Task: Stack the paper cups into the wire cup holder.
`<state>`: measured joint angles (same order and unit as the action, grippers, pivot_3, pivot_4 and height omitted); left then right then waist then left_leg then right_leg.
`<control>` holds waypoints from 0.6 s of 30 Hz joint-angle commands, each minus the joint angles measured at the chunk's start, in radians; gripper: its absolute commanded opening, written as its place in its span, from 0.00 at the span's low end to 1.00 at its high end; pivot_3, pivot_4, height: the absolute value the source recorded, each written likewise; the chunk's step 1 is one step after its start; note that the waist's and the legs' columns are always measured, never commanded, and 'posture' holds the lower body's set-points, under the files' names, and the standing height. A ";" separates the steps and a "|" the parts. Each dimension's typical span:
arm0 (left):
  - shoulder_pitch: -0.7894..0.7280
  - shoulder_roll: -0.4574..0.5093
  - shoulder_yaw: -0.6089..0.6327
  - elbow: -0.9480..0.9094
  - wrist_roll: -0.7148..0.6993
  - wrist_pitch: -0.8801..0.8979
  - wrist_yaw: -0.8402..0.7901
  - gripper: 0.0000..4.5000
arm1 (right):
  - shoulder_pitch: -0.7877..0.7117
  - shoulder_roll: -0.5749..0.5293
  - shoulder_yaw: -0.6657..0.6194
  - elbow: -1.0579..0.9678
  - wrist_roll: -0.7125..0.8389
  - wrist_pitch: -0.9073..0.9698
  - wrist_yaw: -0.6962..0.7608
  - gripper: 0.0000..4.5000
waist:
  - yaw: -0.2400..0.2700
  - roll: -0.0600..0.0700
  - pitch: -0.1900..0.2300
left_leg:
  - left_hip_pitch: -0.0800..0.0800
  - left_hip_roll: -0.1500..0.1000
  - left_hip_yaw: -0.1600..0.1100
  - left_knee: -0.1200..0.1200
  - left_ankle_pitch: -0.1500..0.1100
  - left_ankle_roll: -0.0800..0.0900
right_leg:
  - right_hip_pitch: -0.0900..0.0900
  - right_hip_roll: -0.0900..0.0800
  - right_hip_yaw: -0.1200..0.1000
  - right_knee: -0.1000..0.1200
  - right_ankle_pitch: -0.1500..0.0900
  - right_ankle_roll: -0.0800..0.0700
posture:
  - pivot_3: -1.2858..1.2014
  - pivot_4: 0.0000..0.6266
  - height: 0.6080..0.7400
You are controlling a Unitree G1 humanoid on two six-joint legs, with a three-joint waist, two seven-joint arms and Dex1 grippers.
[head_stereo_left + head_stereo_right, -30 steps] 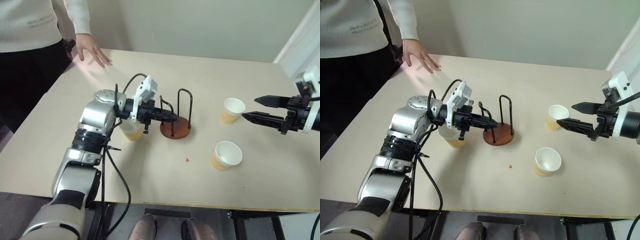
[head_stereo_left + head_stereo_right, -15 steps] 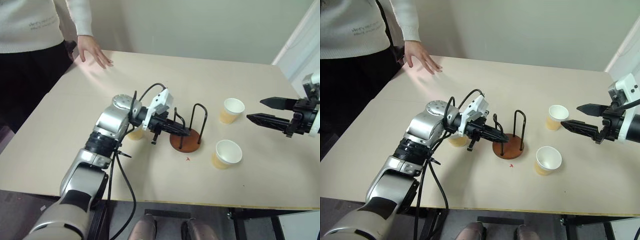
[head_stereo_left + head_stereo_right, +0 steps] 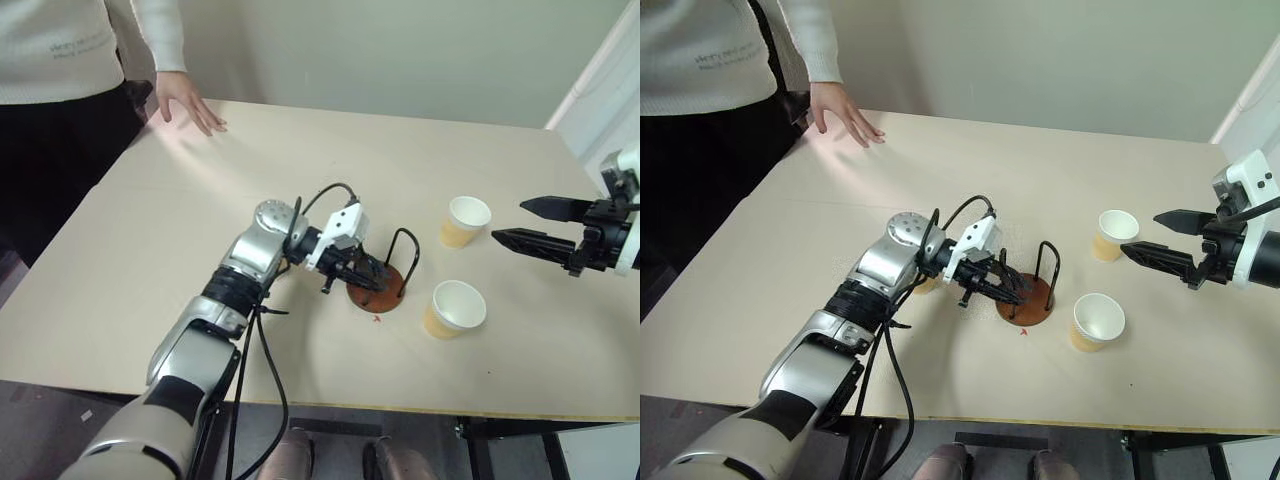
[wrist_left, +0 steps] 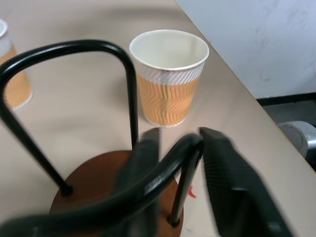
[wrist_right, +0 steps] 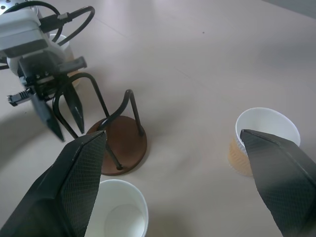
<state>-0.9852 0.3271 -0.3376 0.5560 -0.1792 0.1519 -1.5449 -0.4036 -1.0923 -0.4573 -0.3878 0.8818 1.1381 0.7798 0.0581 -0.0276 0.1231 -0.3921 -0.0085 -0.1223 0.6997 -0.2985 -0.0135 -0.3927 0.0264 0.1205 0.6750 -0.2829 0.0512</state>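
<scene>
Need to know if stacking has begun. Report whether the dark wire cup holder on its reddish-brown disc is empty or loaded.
Empty. The wire cup holder shows bare reddish-brown disc between its arches, and two tan paper cups stand upright on the table beside it.

Light was even and soft over the table (image 3: 300,160) — shadows lay faint and short beside the paper cups (image 3: 455,308). Some glare showed on the worktop near the person's hand. In the left wrist view the left gripper (image 4: 180,163) was blurred — the cup beyond stayed sharp.

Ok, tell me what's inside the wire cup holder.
No cup sits inside the wire cup holder: its brown base is bare. The left gripper straddles one arch, fingers apart, hiding part of the base from the head cameras.
</scene>
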 commanded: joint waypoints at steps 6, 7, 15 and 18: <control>-0.030 0.012 0.001 0.006 0.029 -0.051 -0.025 0.98 | -0.027 -0.014 -0.022 -0.009 0.021 -0.005 -0.009 1.00 | 0.000 0.000 0.000 | 0.000 0.000 0.000 0.000 0.000 0.000 | 0.000 0.000 0.000 0.000 0.000 0.000 | 0.52 0.24 1.00; -0.026 0.019 -0.007 -0.004 0.038 -0.053 -0.026 0.99 | -0.026 -0.016 -0.024 -0.007 0.022 -0.005 -0.007 1.00 | 0.000 0.000 0.000 | 0.000 0.000 0.000 0.000 0.000 0.000 | 0.000 0.000 0.000 -0.001 0.000 0.000 | 0.52 0.24 1.00; 0.001 0.117 -0.016 -0.163 0.041 0.005 -0.042 0.99 | 0.011 -0.045 -0.043 0.031 0.002 -0.048 0.051 1.00 | 0.000 0.000 0.000 | -0.001 0.000 0.000 0.000 0.000 0.001 | 0.000 0.000 0.000 -0.002 0.000 0.000 | 0.52 0.24 1.00; 0.007 0.167 -0.007 -0.204 0.031 0.035 -0.054 0.99 | 0.007 -0.043 -0.026 0.036 -0.002 -0.064 0.055 1.00 | -0.001 0.000 0.000 | -0.001 0.000 0.000 0.000 0.000 0.001 | 0.000 0.000 0.000 -0.002 0.000 0.000 | 0.52 0.24 1.00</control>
<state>-0.9762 0.4756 -0.3678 0.4005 -0.1283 0.1701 -1.5661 -0.3855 -1.1175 -0.4587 -0.3482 0.8796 1.0989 0.8231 0.0575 -0.0275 0.1230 -0.3930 -0.0086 -0.1223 0.6994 -0.2989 -0.0128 -0.3928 0.0264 0.1205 0.6725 -0.2829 0.0514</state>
